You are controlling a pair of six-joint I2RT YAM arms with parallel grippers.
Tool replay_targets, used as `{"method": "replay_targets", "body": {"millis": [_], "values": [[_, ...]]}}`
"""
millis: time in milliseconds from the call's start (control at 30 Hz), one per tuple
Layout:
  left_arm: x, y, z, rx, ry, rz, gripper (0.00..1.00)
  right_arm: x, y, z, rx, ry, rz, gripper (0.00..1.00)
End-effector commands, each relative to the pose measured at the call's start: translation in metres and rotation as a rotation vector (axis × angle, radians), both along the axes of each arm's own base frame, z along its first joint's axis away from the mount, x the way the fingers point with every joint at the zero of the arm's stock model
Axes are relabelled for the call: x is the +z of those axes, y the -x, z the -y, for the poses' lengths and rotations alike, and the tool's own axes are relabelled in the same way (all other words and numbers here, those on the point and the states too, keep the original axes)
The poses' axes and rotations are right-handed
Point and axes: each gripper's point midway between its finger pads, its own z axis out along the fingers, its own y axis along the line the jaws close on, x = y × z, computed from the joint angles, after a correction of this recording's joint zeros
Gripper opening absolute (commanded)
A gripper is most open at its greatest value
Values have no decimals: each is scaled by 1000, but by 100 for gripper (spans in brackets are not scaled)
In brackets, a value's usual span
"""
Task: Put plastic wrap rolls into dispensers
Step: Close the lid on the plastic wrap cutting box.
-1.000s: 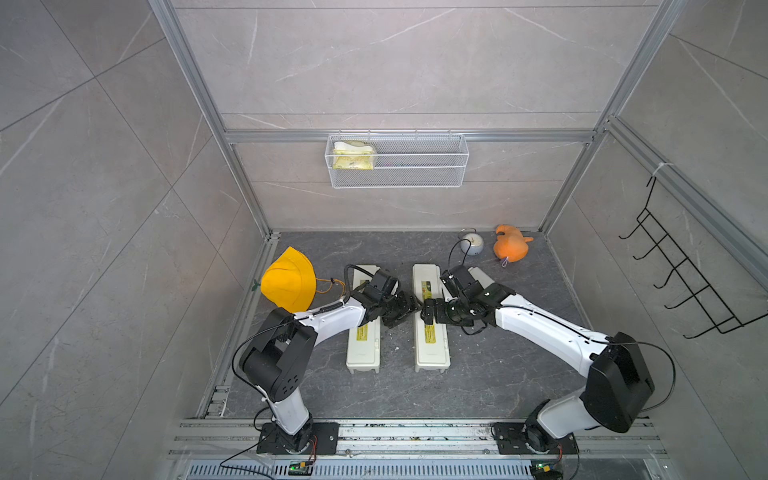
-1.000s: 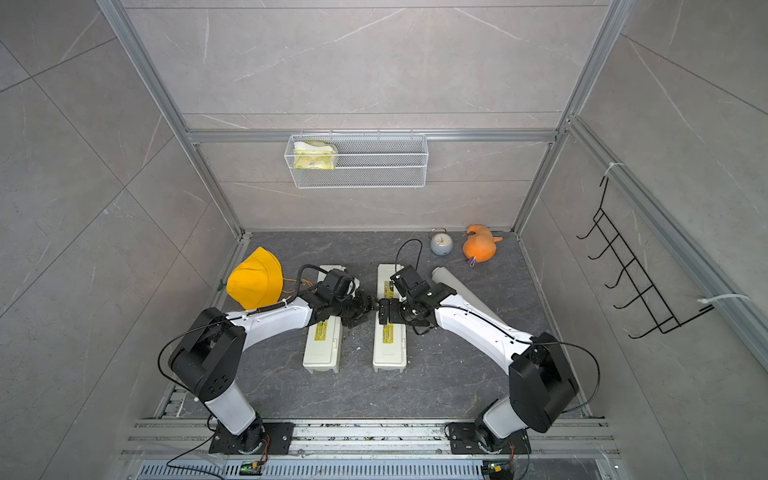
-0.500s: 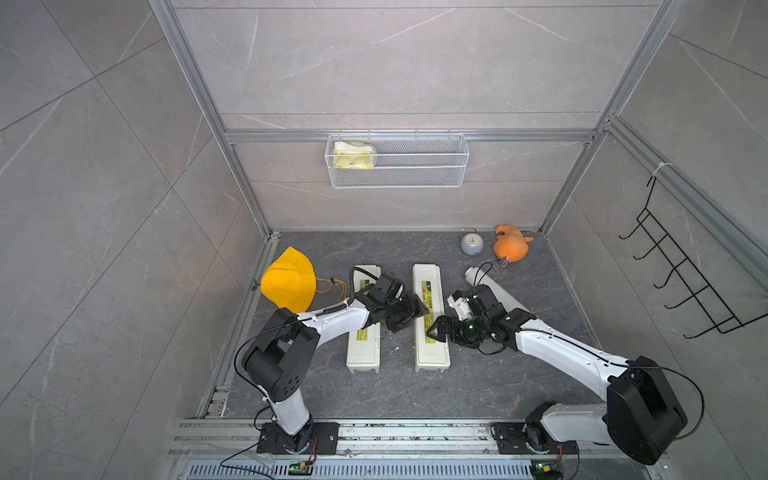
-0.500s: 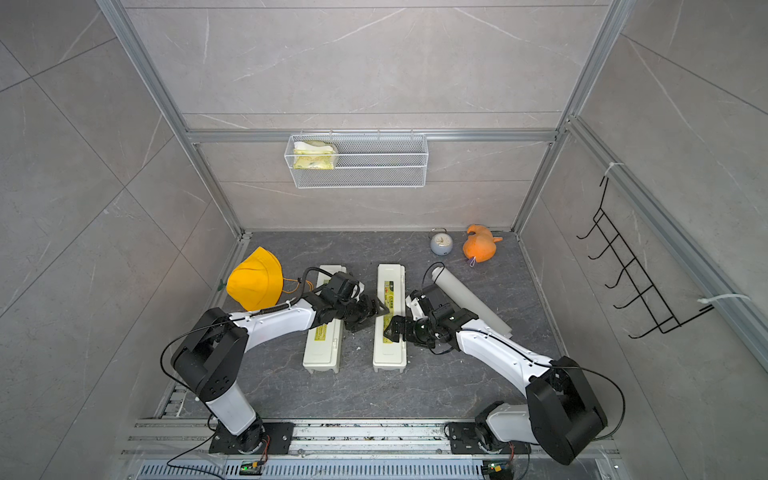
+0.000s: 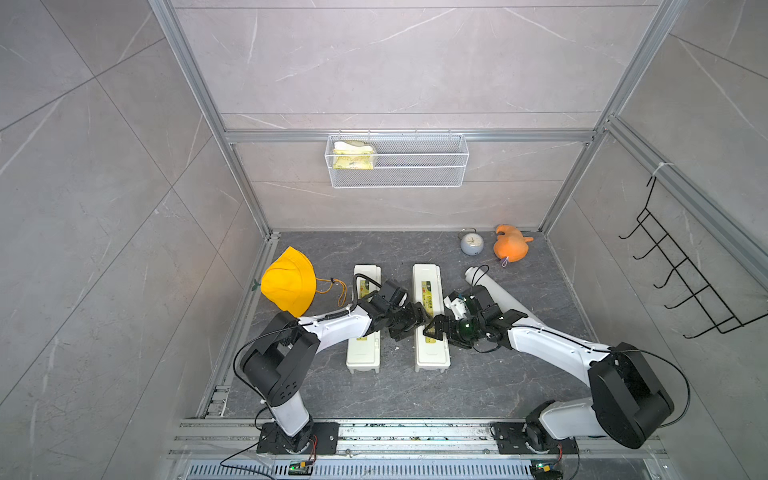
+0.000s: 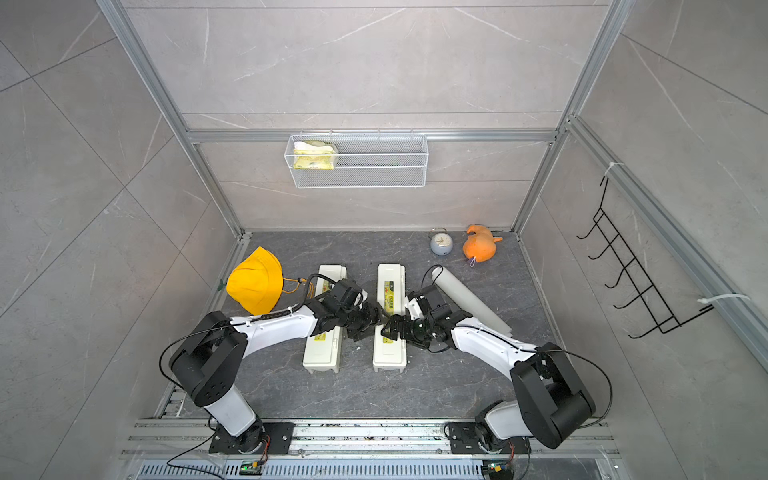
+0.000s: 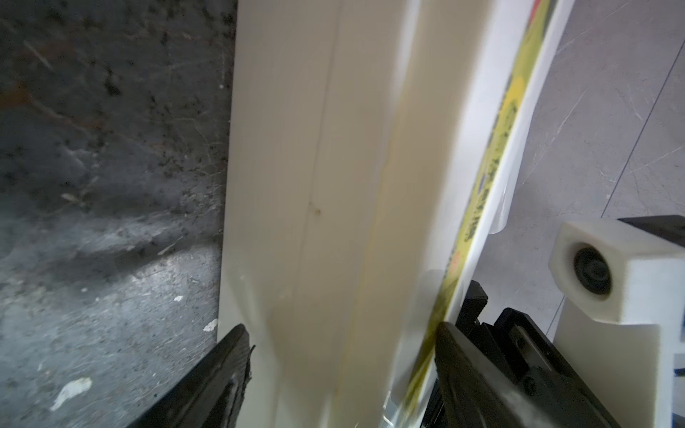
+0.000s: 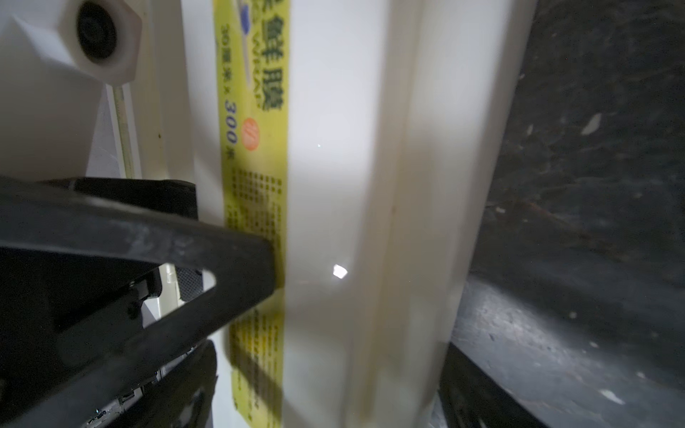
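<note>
dispenser (image 5: 426,274) btwn jaws of L tool (image 7: 343,331), also R tool (image 5: 432,328)

Looks like a robotics lab test booth rather than an actual room. Grey tile-look panels (image 5: 395,62) sit in an aluminium frame (image 5: 407,136), robot arms (image 5: 332,328) are mounted on a metal rail (image 5: 415,434), and the walls have a wire basket (image 5: 415,174) and a hook rack (image 5: 690,270).

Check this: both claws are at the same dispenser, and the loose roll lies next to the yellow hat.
Wrong about the roll: it lies away from the hat, on the floor right of the dispenser, as both top views show. The left claw and right claw are indeed at that same dispenser.
</note>
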Motion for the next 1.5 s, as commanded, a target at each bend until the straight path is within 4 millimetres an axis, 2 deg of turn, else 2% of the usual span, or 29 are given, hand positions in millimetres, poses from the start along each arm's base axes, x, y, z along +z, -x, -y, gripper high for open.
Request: {"method": "replay_targets", "body": {"millis": [0,267,667,867,1033,1200,1333,1467], "values": [[9,-9,10,-6,29,14,79,12,-14,-5,-1,-20,28,92],[-2,-15,-2,6,-31,-8,78,8,-24,-4,-2,24,14,90],[17,-25,5,-3,-23,21,74,16,-35,9,-25,154,7,87],[6,-25,3,-1,-42,5,74,5,-32,14,-12,196,-6,91],[-10,-17,-1,1,-51,-29,74,7,-20,23,1,218,8,94],[-22,-13,-6,11,-58,-47,73,7,6,18,39,128,-44,93],[-28,-11,-7,14,-55,-55,72,-2,25,20,36,90,-87,92],[-31,-8,-5,2,-44,-58,72,-18,28,12,17,35,-134,85]]}}
